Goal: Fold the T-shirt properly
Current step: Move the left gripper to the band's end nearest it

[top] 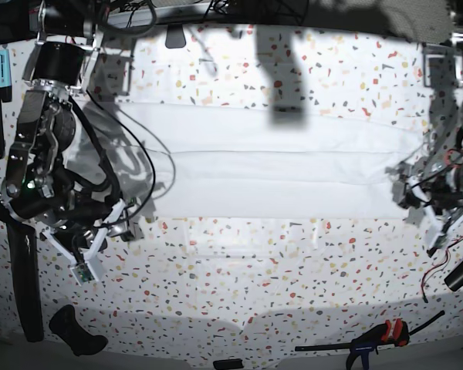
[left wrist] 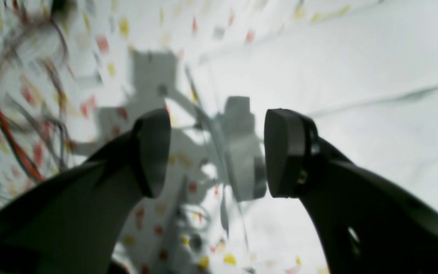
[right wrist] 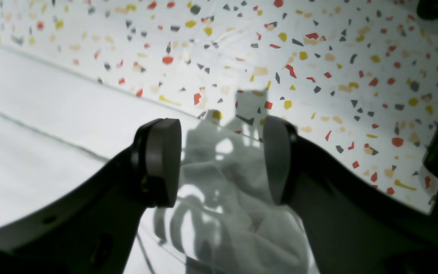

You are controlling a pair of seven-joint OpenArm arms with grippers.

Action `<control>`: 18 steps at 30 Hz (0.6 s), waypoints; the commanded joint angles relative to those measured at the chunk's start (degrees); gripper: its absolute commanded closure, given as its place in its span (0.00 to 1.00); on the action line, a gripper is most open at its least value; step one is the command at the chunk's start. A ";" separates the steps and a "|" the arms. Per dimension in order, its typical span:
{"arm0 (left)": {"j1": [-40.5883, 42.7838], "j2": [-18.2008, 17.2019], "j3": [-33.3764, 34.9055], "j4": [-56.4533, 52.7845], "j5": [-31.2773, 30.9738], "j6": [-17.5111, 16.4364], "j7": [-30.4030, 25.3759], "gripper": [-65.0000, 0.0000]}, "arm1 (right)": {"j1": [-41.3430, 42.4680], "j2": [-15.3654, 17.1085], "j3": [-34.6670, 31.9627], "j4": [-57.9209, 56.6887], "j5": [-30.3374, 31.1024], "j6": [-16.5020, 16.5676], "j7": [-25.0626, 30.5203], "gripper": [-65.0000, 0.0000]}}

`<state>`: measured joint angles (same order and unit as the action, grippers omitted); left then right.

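My left gripper (left wrist: 217,152) and right gripper (right wrist: 222,161) both hang with jaws spread, pinching nothing, above the shirt (top: 270,173) lying folded across the table (top: 255,293).

White T-shirt (top: 270,173) is laid flat across the speckled tabletop (top: 239,285) as a long folded band, creased lengthwise. One end is seen bunched and wrinkled in the right wrist view.
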<state>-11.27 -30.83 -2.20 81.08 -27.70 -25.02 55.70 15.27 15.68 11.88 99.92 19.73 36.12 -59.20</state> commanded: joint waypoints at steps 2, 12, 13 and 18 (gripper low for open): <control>-1.29 -3.32 -0.44 -2.10 -8.41 0.11 -1.01 0.42 | -0.17 0.50 0.15 3.39 1.75 0.83 1.18 0.48; -1.31 -5.86 -0.44 -19.06 -27.30 -10.14 -0.04 0.42 | -14.38 0.50 0.15 18.53 1.68 0.98 1.25 0.48; -1.31 -5.86 -0.44 -20.72 -27.50 -11.30 -0.09 0.42 | -15.76 0.48 0.15 20.11 1.68 0.98 1.22 0.48; -1.27 -5.88 -0.44 -27.43 -31.21 -13.64 1.11 0.42 | -21.16 0.48 0.15 26.56 1.68 0.96 1.25 0.48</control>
<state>-11.62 -35.55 -2.33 53.21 -59.09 -38.61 56.34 -6.59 15.73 11.84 125.54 21.17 36.91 -59.02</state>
